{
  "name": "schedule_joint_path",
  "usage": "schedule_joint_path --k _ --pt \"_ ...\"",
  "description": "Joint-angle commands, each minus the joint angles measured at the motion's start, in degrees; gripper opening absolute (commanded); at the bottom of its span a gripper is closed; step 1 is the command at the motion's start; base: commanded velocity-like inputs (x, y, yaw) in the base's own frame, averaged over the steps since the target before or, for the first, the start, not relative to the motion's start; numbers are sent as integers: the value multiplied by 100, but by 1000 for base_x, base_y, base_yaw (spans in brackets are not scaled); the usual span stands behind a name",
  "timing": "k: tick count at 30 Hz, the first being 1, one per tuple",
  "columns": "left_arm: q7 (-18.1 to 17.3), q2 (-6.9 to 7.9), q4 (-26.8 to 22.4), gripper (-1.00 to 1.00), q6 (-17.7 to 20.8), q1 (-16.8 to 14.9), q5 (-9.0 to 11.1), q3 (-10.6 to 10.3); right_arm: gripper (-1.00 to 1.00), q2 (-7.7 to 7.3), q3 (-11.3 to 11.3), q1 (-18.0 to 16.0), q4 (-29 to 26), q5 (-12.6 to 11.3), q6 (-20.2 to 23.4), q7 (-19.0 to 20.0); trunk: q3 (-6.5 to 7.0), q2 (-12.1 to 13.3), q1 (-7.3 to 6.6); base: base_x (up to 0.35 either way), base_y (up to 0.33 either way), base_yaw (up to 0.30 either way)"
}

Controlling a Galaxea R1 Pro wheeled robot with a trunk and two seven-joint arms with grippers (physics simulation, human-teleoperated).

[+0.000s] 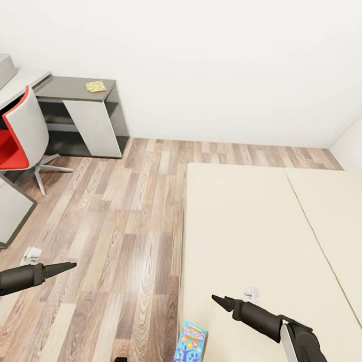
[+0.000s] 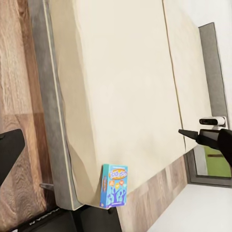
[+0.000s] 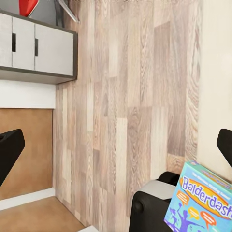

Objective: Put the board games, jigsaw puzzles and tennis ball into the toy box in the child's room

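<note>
blue game box sat on bed edge, near robot | right gripper & left gripper held nothing (both open) | tip: reach down slow, grab box by its sides

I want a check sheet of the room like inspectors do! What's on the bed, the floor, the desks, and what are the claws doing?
Surface: beige bed, flat cover, bare apart from one box.
Job's things: blue board game at the bed's near corner, over the edge; colourful jigsaw puzzle on the dark-grey side desk; grey toy box on the pale table, partly cut off.
Clutter: red and white chair by the table.
Claws: left claw over the floor, holding nothing; right claw over the bed, holding nothing; both look open in the wrist views.
Cables: nothing seen.
Surroundings: wood-plank floor, white wall.
</note>
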Motion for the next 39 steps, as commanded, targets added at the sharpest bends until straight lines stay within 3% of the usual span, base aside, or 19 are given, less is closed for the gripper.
schedule_joint_path --k 1,39 --pt "-18 1 -1 100 60 -3 6 2 100 1 -4 -2 -1 -34 47 5 2 -9 3 0 0 0" --pt "-17 0 -1 100 59 -3 6 -3 100 6 0 -4 -1 -34 42 1 362 -9 3 0 0 0"
